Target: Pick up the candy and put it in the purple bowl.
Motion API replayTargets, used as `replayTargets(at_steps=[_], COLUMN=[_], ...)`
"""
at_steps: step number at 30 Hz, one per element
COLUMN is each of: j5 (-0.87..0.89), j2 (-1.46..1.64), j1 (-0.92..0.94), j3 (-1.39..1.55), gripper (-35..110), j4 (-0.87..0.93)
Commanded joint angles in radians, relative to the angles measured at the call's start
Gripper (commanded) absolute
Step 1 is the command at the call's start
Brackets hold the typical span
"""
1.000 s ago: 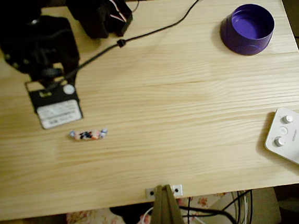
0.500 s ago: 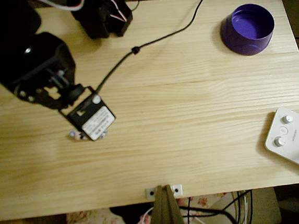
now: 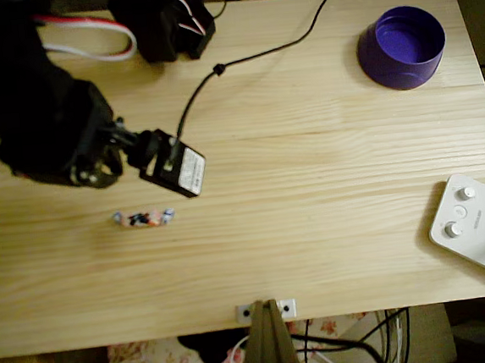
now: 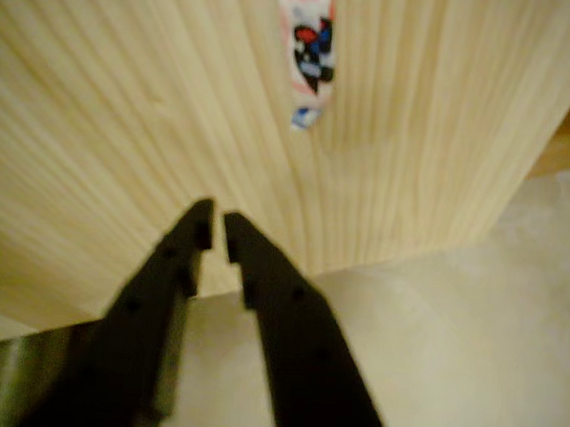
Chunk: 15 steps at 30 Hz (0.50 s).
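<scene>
The candy (image 3: 144,217) lies flat on the tabletop (image 3: 311,192), well apart from the upright, empty purple bowl (image 3: 402,47) at a far corner.

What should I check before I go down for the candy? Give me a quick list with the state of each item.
1. Candy lying free on the table, nothing on it: ok.
2. Gripper open enough to fit over the candy: not ok, the fingertips are almost touching.
3. Gripper lined up over the candy: not ok, in the wrist view the candy sits well ahead of the fingertips.
4. Gripper empty: ok.
5. Purple bowl upright and empty: ok.
6. Cable clear of the way to the bowl: cannot tell; it crosses the table's upper part.
</scene>
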Motion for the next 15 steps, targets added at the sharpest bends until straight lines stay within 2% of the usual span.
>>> replayTargets(at_steps=[1,15], j5=[-0.02,0.074], j2=[0.012,-0.11], j1=[-0.014,-0.067], j3=[-0.107,-0.189], gripper=[2,12], j4=[0.011,-0.002])
